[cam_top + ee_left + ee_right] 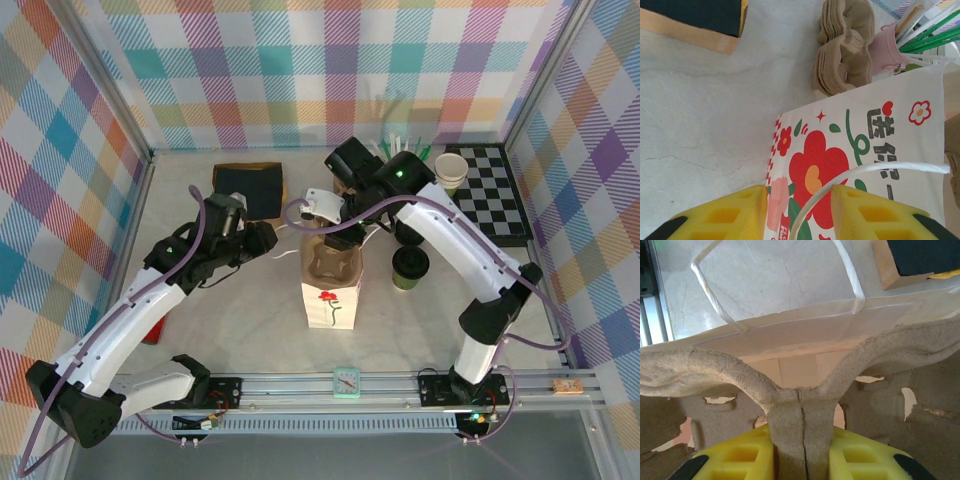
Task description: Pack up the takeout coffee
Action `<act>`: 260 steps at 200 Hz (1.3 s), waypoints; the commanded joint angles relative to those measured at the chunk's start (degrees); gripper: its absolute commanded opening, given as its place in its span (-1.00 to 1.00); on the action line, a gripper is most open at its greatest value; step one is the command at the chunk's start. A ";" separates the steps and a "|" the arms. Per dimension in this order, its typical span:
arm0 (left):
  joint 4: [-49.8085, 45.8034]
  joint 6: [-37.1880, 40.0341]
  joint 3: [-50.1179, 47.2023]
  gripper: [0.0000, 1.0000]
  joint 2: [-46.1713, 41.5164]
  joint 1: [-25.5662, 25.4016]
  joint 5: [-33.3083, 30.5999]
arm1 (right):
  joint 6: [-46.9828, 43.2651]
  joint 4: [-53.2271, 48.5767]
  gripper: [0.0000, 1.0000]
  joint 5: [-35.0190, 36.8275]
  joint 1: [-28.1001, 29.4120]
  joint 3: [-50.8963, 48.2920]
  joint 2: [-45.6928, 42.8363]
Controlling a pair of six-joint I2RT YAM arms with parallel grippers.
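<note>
Right jaws clenched on the centre ridge of the pulp cup carrier (795, 405): my yellow fingers (740, 460) press it from both sides. It is rough grey-brown fibre with a seam down the middle and ragged cut-outs to either side. Beneath it the white paper bag (331, 305) stands with its mouth open, a twisted paper handle (715, 297) looping off its rim.

Left jaws released, standing apart. A thin white handle loop runs between them, not pinched, and the bag's smooth printed face sits just beyond, with a big red flower and green curls.

My right arm (460, 250) arches up from its base and over to the left, wrist tipped down onto the bag's mouth. My left arm (130, 310) reaches across the pale, marbled bench (250, 330) to the bag's left side.

And the takeout coffee (410, 268): a short green-and-cream paper cup with a round black lid, upright on the bench just right of the bag. It is near my right jaws but apart from them, and across the bag from my left jaws.
</note>
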 commanded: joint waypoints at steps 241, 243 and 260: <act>2.31 1.21 -0.49 -0.55 -2.03 0.90 0.43 | 0.14 1.16 -0.58 3.15 2.70 -5.06 1.88; 2.31 1.19 -0.48 -0.55 -2.06 0.90 0.35 | 0.17 1.22 -0.58 3.16 2.67 -5.07 1.88; 2.06 1.28 -0.57 -0.56 -2.42 0.90 -0.06 | 0.34 1.39 -0.58 3.26 2.70 -5.64 2.06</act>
